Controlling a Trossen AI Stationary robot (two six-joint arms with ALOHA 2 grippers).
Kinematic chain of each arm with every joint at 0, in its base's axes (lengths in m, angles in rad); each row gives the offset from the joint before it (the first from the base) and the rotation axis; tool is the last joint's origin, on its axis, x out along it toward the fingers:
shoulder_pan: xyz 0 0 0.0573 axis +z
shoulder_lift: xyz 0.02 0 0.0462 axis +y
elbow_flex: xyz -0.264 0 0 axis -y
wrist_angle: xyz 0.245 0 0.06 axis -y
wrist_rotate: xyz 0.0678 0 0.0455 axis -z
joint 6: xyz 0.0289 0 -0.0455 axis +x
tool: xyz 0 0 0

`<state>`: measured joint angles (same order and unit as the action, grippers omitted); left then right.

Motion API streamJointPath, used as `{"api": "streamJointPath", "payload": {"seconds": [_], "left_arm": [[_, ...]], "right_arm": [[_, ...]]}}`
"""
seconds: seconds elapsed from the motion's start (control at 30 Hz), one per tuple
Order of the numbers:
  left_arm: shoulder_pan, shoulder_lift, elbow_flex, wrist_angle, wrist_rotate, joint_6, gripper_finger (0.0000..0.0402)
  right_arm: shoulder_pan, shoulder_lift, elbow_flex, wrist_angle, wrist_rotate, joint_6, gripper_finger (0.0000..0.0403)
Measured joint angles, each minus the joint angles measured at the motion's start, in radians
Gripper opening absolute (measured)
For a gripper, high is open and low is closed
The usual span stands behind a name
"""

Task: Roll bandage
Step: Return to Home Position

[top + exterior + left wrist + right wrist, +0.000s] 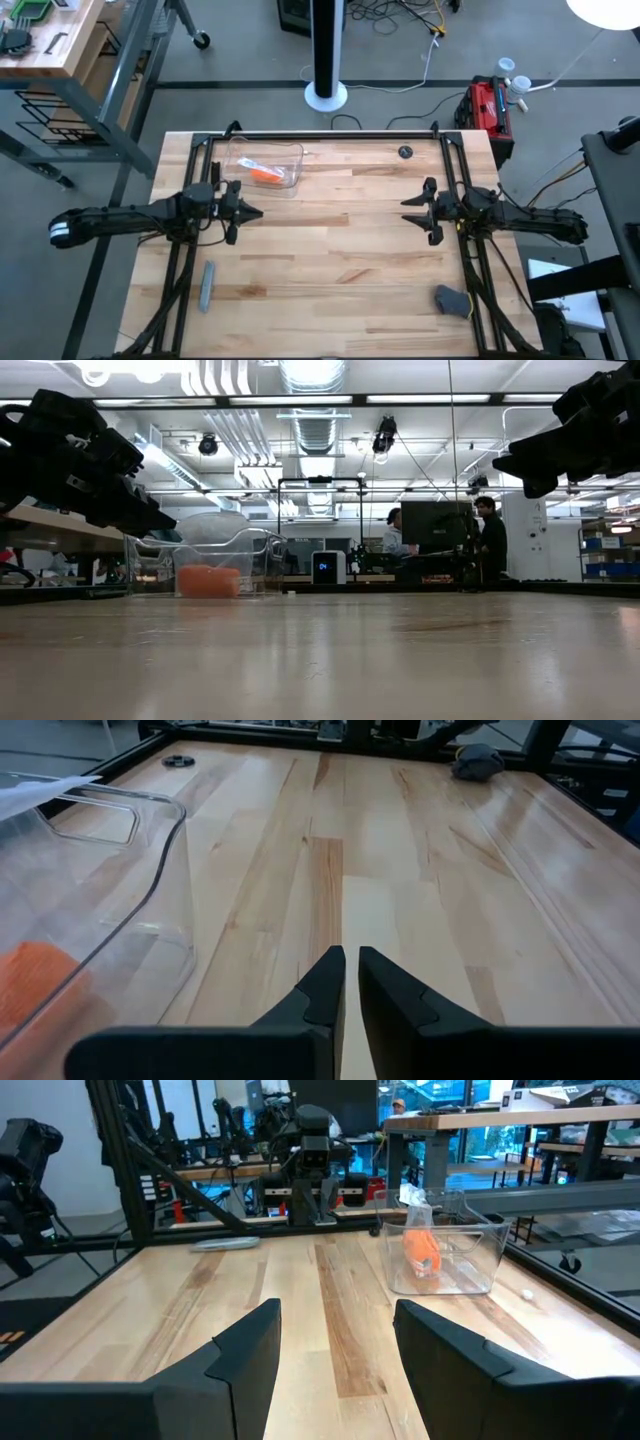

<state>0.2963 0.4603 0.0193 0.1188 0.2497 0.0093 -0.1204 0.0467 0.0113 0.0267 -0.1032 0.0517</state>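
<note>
Your left gripper hovers with fingers together; the bandage lies in the clear bin just beside them. Your right gripper, fingers apart, hangs well away.

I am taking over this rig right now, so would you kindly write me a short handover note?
Left gripper: shut, empty, hovering beside the clear bin.
Right gripper: open, empty, hovering at the right side.
Bandage: rolled, lying inside that bin.
Done: rolling and binning look complete.
Left: probably only parking both arms.
</note>
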Motion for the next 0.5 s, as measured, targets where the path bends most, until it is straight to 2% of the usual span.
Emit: {"api": "streamJointPath", "payload": {"seconds": [0.5], "left_arm": [[0.0, 0.01, 0.0, 0.001, 0.0, 0.0, 0.0023]], "right_arm": [[0.0, 0.0, 0.0, 0.0, 0.0, 0.0, 0.019]]}}
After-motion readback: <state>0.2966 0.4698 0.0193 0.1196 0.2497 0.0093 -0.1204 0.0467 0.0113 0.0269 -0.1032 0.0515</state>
